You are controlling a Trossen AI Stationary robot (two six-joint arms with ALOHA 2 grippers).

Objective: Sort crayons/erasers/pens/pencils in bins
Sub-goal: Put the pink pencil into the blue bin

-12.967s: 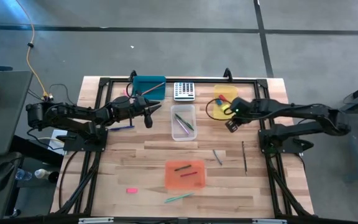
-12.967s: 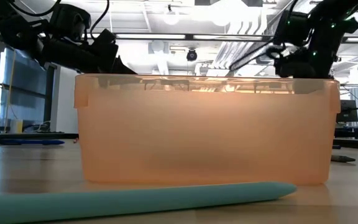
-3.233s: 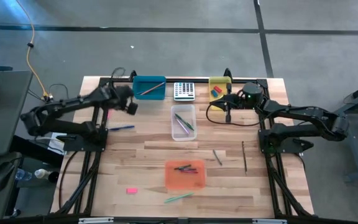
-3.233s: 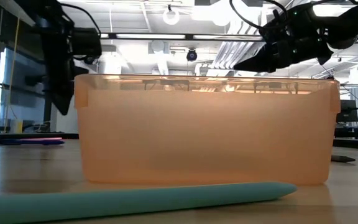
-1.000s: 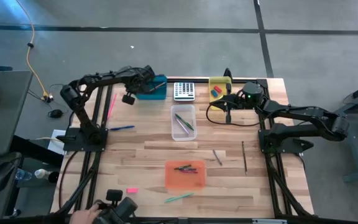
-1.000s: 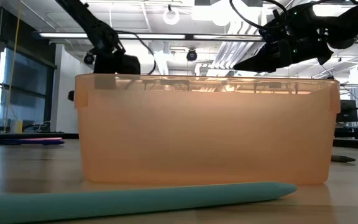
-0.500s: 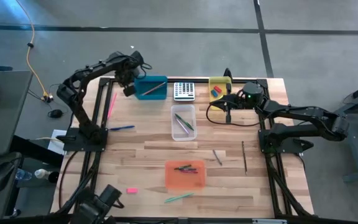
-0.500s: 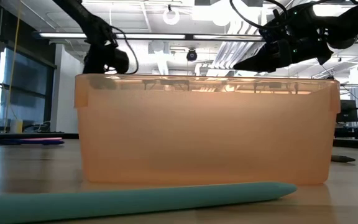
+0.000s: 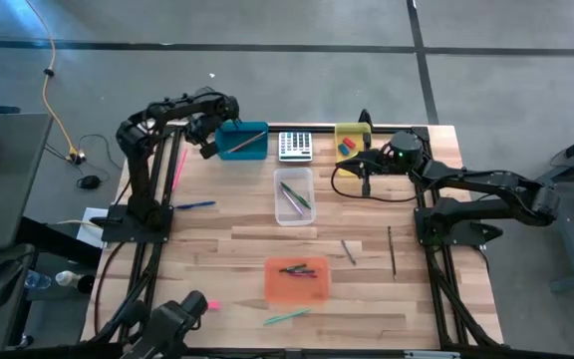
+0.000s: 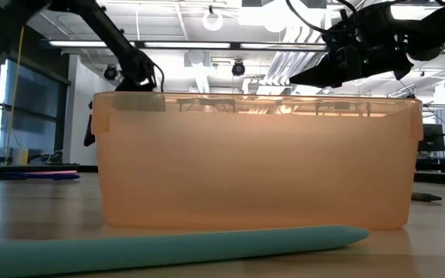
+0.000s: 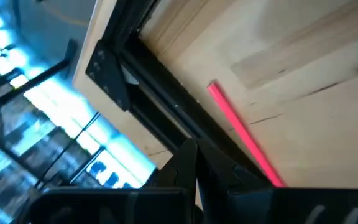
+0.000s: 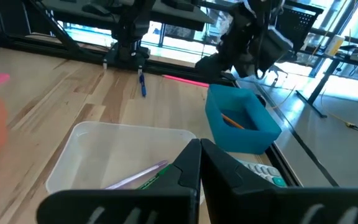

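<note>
My left gripper (image 9: pixel 207 146) is shut and empty, raised beside the left end of the teal bin (image 9: pixel 239 141), which holds a tan pencil (image 12: pixel 232 119). A pink pencil (image 11: pixel 244 134) lies on the table by the left frame rail, below that gripper. My right gripper (image 9: pixel 365 181) is shut and empty, hovering between the yellow bin (image 9: pixel 352 143) with erasers and the clear bin (image 9: pixel 294 196) with pens. The orange bin (image 9: pixel 297 280) holds crayons. A blue pen (image 9: pixel 195 205), a green pen (image 9: pixel 287 316), a pink eraser (image 9: pixel 211 304) and two dark sticks (image 9: pixel 349 251) (image 9: pixel 392 249) lie loose on the table.
A calculator (image 9: pixel 295 146) sits between the teal and yellow bins at the far edge. Black frame rails (image 9: pixel 157 239) run along both sides of the table. A dark hand-held device (image 9: pixel 177 317) reaches in over the near left edge, next to the pink eraser.
My left arm has swung its elbow from the table's left side up toward the far edge, while its gripper has shut and moved beside the teal bin's left end. The dark device at the near edge has appeared next to the pink eraser.
</note>
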